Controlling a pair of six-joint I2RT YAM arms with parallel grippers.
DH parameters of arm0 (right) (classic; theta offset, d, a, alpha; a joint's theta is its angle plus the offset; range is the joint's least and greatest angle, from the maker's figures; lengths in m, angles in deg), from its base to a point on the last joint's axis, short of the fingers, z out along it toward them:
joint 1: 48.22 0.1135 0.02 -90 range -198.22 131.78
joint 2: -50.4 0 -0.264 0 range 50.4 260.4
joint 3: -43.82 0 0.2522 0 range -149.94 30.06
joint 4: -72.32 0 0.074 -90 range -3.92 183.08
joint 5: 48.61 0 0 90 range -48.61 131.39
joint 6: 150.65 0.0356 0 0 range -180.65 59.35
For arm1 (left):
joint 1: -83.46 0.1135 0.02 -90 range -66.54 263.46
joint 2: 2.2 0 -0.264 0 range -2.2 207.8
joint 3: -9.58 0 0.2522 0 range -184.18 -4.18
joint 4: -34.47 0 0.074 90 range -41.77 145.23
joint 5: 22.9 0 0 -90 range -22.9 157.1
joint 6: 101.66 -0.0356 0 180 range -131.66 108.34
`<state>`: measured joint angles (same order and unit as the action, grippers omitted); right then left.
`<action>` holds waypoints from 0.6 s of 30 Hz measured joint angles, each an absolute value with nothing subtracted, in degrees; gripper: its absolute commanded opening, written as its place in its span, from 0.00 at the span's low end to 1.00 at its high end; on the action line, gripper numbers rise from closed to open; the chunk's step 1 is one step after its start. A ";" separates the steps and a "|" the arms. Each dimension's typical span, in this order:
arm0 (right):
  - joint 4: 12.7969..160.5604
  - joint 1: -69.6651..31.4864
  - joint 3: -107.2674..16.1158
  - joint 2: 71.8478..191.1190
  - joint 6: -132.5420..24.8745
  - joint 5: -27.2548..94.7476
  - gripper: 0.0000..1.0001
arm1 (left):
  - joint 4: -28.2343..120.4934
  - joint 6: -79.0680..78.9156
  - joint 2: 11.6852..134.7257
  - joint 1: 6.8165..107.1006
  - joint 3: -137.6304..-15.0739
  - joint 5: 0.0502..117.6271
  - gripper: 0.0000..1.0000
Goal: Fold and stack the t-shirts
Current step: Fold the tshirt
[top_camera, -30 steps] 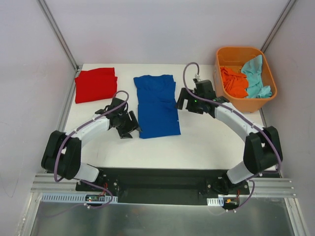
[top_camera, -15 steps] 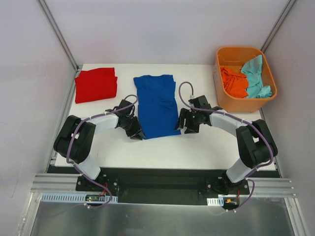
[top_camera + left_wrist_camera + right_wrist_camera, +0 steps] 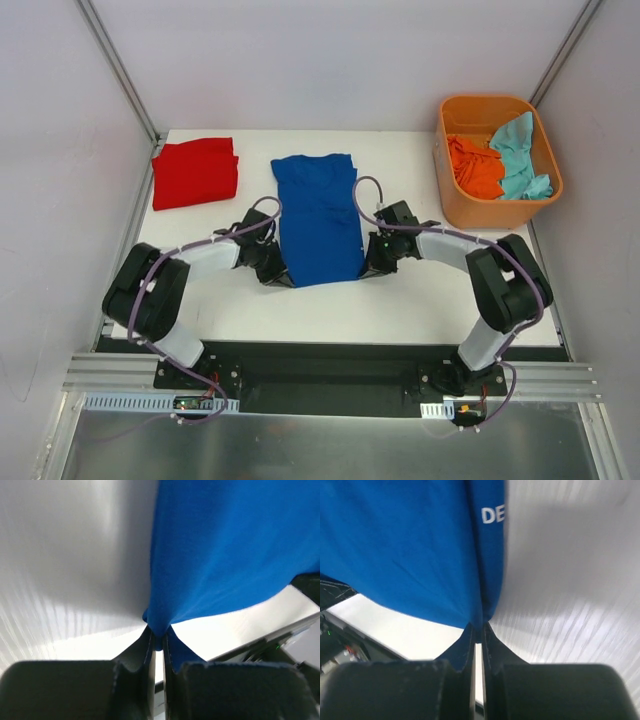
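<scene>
A royal-blue t-shirt (image 3: 318,215) lies folded lengthwise in the middle of the white table (image 3: 420,300). My left gripper (image 3: 279,277) is shut on its near left corner, where the blue cloth (image 3: 220,545) bunches between the fingertips (image 3: 159,639). At the near right corner my right gripper (image 3: 366,268) is shut on the hem of the blue t-shirt (image 3: 410,550), with white lettering (image 3: 493,515) showing near that edge. A folded red t-shirt (image 3: 195,172) rests at the far left.
An orange plastic tub (image 3: 497,158) at the far right holds a crumpled orange t-shirt (image 3: 473,165) and a teal one (image 3: 520,155). Metal frame posts rise at the table's back corners. The arms' base rail runs along the near edge.
Both grippers came down to the near corners of the blue t-shirt and shut on the cloth. The shirt's lower edge has drawn in slightly between them.
</scene>
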<state>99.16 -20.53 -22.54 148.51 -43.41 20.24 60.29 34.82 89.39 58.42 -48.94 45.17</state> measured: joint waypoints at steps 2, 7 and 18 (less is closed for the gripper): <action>100.50 -19.35 -20.49 145.34 -43.85 19.93 0.01 | 60.51 34.89 84.80 56.21 -46.12 45.80 0.00; 110.44 -13.32 -16.49 130.45 -44.83 21.33 0.02 | 64.94 37.47 64.67 47.73 -39.10 48.14 0.00; 126.94 -11.14 -26.87 110.00 -47.11 29.51 0.05 | 71.92 39.50 48.98 46.09 -47.95 54.59 0.00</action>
<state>126.94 -11.14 -26.87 110.00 -47.11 29.51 71.92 39.50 48.98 46.09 -47.95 54.59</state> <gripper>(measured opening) 0.058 0.029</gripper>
